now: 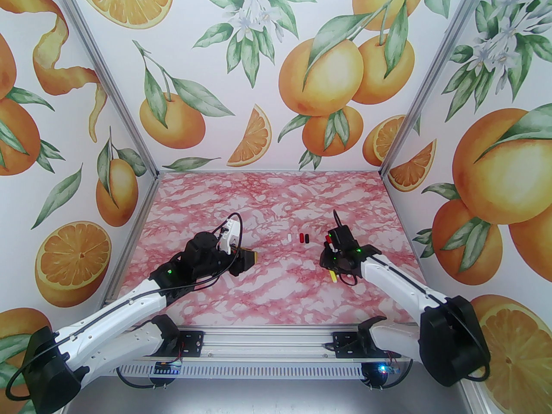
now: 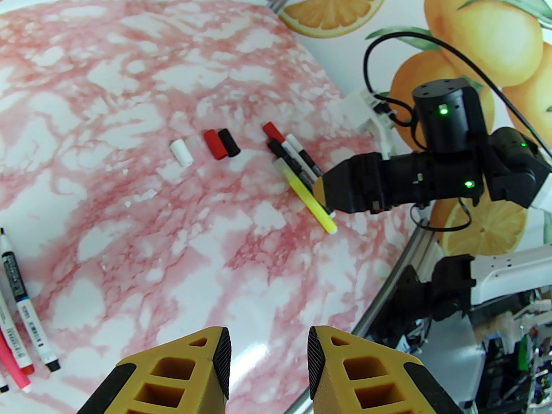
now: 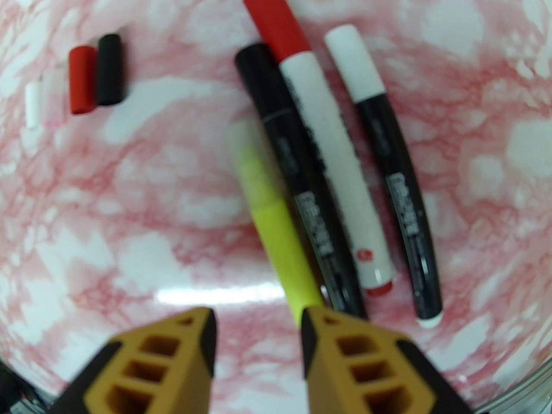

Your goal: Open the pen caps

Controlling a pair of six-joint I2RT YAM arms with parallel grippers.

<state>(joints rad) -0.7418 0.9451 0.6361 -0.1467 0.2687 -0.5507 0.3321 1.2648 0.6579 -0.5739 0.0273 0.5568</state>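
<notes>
Near the middle of the pink-and-white marbled tabletop (image 1: 276,300), three stubby plastic caps lie loose. A white cap (image 2: 181,152) sits a little apart, while a red cap (image 2: 214,144) and a black cap (image 2: 229,142) touch side by side. A fainter pale piece (image 3: 52,93) lies between the white and the red, too blurred to name.

Toward the right edge, four slim marker pens lie close together. They are a yellow pen (image 3: 278,235) whose far end is blurred, a black pen with a black cap (image 3: 293,166), a white pen with a red cap (image 3: 327,162) and a black pen with a white cap (image 3: 396,170).

The right gripper (image 3: 258,317) hangs over their near ends, jaws apart with nothing between them. The yellow pen's end runs under one finger (image 3: 308,339).

The left gripper (image 2: 268,337) is raised above the tabletop, left of the middle, with its jaws apart and empty.

Several white-barrelled pens (image 2: 26,304) and one pink pen (image 2: 13,360) lie well apart from the caps. I cannot tell which edge they are near.
</notes>
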